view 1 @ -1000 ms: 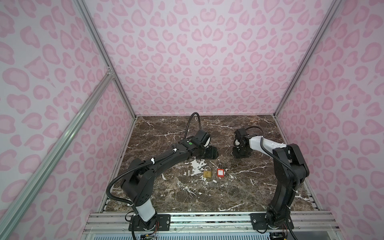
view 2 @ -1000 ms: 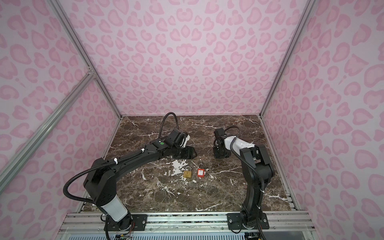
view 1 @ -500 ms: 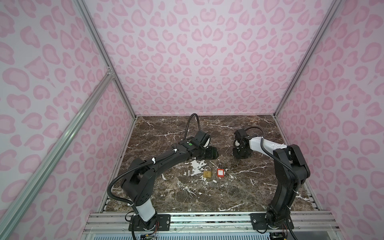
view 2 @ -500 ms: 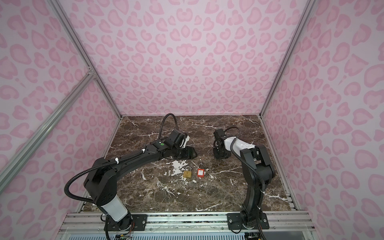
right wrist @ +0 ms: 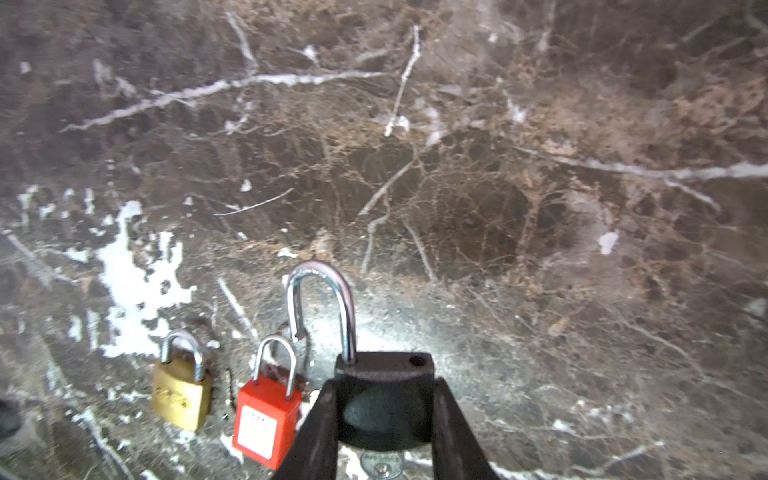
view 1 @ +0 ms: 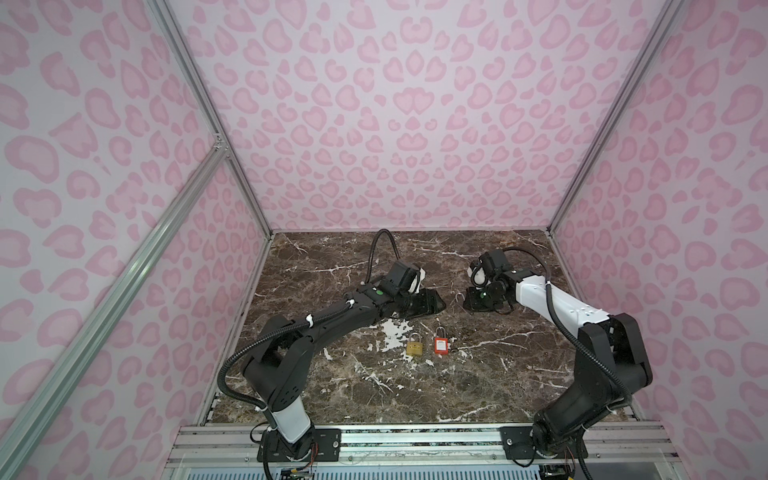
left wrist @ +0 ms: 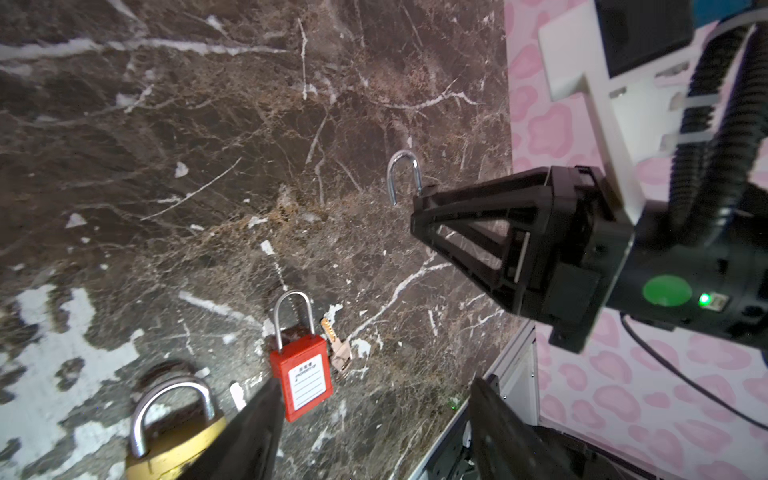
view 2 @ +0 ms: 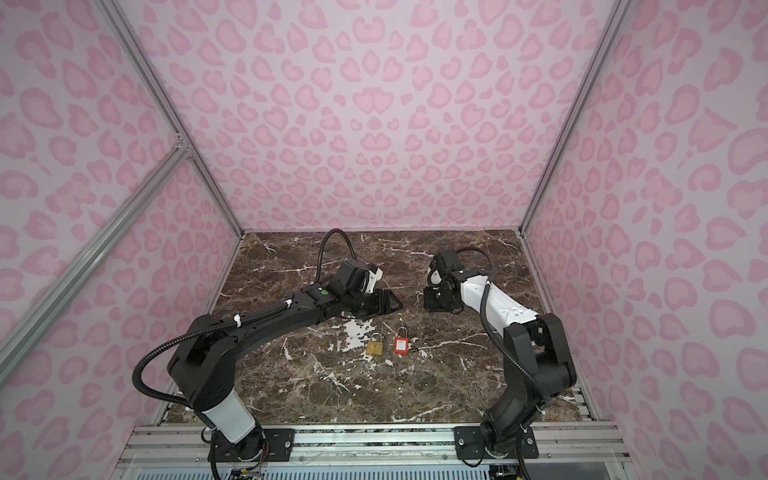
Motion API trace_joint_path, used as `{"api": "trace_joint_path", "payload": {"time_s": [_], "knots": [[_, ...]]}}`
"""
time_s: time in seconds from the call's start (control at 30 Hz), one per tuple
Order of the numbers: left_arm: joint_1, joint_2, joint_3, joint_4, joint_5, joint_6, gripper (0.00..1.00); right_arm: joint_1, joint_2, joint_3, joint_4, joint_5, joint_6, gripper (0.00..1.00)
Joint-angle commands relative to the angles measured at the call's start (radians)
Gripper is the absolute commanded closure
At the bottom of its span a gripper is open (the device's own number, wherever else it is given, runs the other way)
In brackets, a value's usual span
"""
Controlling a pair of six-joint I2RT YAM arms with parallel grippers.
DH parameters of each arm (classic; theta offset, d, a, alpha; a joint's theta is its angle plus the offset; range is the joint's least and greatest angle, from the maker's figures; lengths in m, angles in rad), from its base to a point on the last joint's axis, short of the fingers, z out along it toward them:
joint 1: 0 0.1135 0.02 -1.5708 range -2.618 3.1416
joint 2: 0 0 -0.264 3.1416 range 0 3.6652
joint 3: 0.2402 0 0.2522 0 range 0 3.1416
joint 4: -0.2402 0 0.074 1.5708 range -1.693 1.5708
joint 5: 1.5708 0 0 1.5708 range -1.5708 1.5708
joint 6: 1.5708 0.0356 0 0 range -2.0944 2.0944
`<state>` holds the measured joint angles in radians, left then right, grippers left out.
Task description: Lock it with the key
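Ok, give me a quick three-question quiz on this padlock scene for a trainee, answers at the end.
1. True or false: the black padlock clamped in the right gripper has its shackle swung open.
2. What small thing lies on the table next to the red padlock, on the side away from the brass padlock? A) a key B) a coin C) a screw
3. Fill in: the left gripper is ____ and holds nothing.

Key: 1 true; 2 A; 3 open.
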<state>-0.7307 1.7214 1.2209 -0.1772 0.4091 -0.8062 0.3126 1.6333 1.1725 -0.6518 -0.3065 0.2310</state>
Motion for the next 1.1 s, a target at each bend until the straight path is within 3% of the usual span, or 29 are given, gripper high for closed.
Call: {"api": "trace_joint_path", "payload": {"time_s": [0.0,0.2,0.53,1.07], "knots": [[0.001,0.017,0.01,0.108,0.052,-0.048,0.28,0.009,-0.03,-0.011,0.014,-0.107,0.019,0.73],[0.001,0.038,0.021,0.15,0.081,-0.066,0.3,0.03,-0.077,-0.048,0.053,-0.203,0.036,0.73],[0.001,0.032,0.027,0.102,0.05,-0.039,0.32,0.097,-0.1,-0.031,0.027,-0.233,0.003,0.73],[0.002,0.018,0.034,0.071,0.031,-0.016,0.35,0.112,-0.134,-0.031,0.013,-0.25,0.0,0.73]]}}
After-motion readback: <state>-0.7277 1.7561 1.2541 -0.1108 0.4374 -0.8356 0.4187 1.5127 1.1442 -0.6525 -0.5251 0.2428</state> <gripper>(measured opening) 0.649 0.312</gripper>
